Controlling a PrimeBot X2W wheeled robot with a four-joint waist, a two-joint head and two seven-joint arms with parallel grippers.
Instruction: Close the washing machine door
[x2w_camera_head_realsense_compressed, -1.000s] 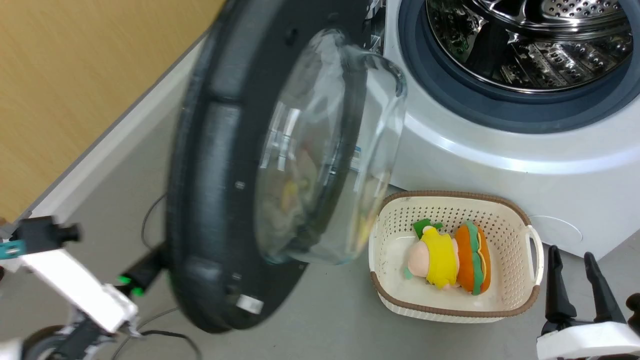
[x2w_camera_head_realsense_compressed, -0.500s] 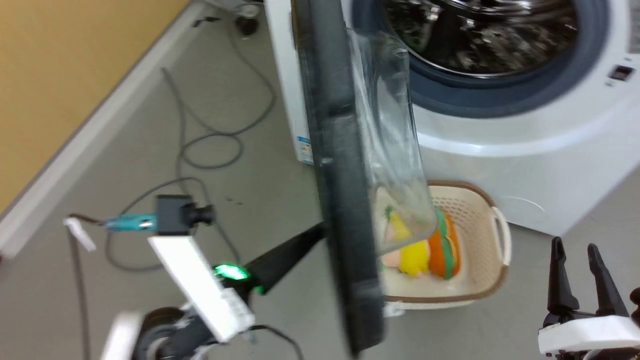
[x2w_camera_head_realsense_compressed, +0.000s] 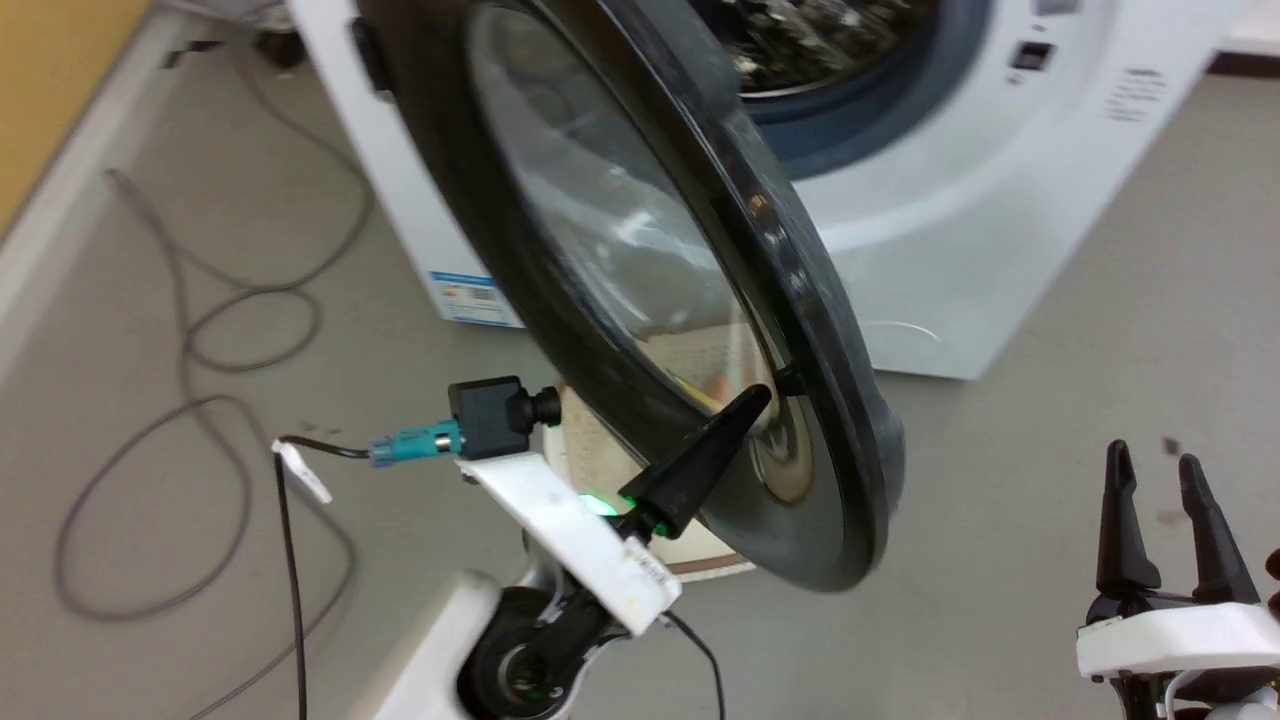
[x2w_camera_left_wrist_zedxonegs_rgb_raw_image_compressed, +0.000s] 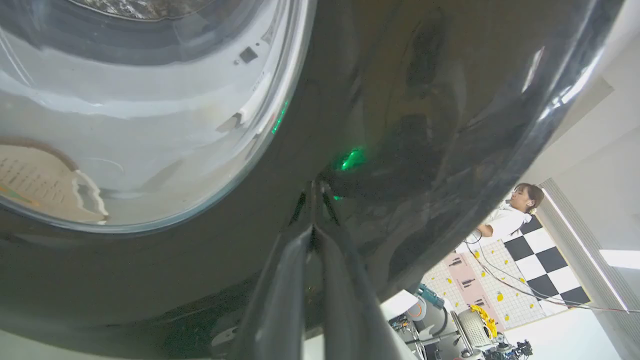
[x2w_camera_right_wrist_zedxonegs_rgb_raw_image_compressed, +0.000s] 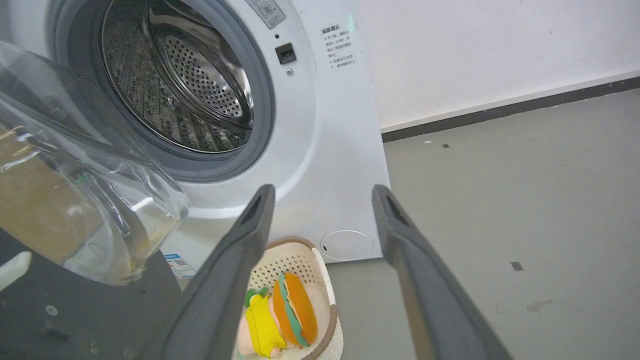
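The washing machine door (x2w_camera_head_realsense_compressed: 800, 300) stands half open, its glossy black outer face and clear glass centre turned toward me. My left gripper (x2w_camera_head_realsense_compressed: 750, 400) is shut with nothing in it, and its tips press on the door's black ring low down. In the left wrist view the closed fingertips (x2w_camera_left_wrist_zedxonegs_rgb_raw_image_compressed: 315, 192) meet the black door (x2w_camera_left_wrist_zedxonegs_rgb_raw_image_compressed: 450, 100). The white washing machine (x2w_camera_head_realsense_compressed: 950, 230) is behind, with its steel drum (x2w_camera_right_wrist_zedxonegs_rgb_raw_image_compressed: 190, 85) uncovered. My right gripper (x2w_camera_head_realsense_compressed: 1165, 470) hangs open at the lower right, apart from the door; in its own view the right gripper (x2w_camera_right_wrist_zedxonegs_rgb_raw_image_compressed: 322, 192) points at the machine front.
A cream basket (x2w_camera_right_wrist_zedxonegs_rgb_raw_image_compressed: 300, 260) holding plush toys sits on the floor below the porthole, mostly hidden by the door in the head view. Grey cables (x2w_camera_head_realsense_compressed: 200, 330) loop over the floor at the left. A person (x2w_camera_left_wrist_zedxonegs_rgb_raw_image_compressed: 505, 217) sits far off behind the door's rim.
The door has swung from wide open, past edge-on, toward the machine, with my left gripper now against its outer face. The head camera has turned too. The right gripper has moved sideways.
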